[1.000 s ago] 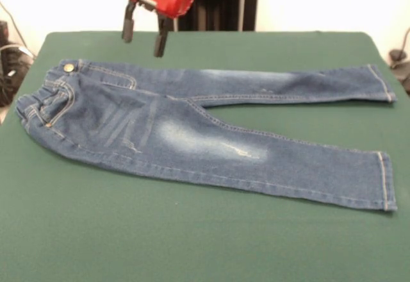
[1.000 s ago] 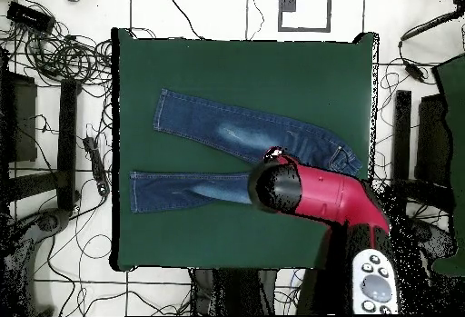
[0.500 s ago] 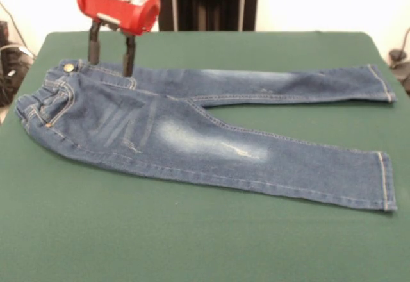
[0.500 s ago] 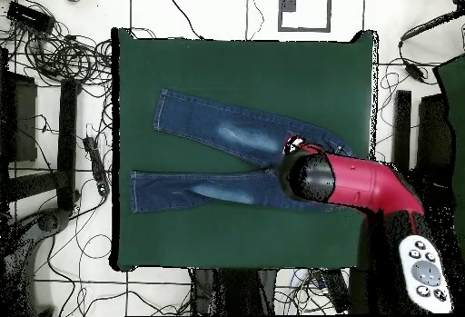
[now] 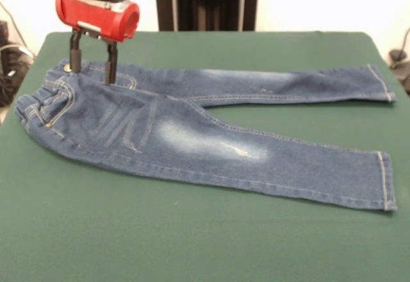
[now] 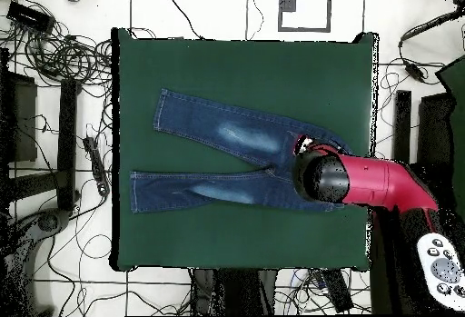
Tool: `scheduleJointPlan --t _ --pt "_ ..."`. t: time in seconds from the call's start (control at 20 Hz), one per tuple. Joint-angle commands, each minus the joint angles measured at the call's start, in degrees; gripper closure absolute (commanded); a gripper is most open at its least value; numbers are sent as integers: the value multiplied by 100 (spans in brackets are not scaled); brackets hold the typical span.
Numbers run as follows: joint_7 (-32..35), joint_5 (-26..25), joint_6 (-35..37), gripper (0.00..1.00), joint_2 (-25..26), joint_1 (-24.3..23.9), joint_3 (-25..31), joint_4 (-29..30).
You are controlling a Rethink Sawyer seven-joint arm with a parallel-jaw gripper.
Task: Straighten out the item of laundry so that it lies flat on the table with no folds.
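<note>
The jeans (image 5: 192,138) lie spread on the green table (image 5: 192,243), waist at the left in the front view, both legs reaching right. The far leg is straight; the near leg angles toward the front right. In the overhead view the jeans (image 6: 227,159) have the waist at the right, partly hidden under the red arm. My gripper (image 5: 93,74) is open, its two black fingers (image 5: 111,70) pointing down at the waistband's far corner, just beside the brass button. The fingertips are at or just touching the denim; nothing is held.
Cables and stands (image 6: 54,104) crowd the floor left of the table in the overhead view. The arm's red body (image 6: 381,182) reaches in over the table's right edge there. The black pedestal (image 5: 205,0) stands behind the table's far edge.
My gripper has moved left in the front view and come down, from above the far edge to the jeans' waistband corner. The jeans have not moved.
</note>
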Motion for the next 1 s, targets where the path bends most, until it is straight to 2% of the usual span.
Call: scheduleJointPlan --t 0.05,0.4,0.75,1.0 --pt "-981 -450 -105 0 389 43 944 359" --pt "-1001 -753 -194 0 751 -173 1180 185" --pt "-1383 -889 148 0 889 -543 1532 77" --pt "-1205 -1057 28 0 1013 -624 1659 64"
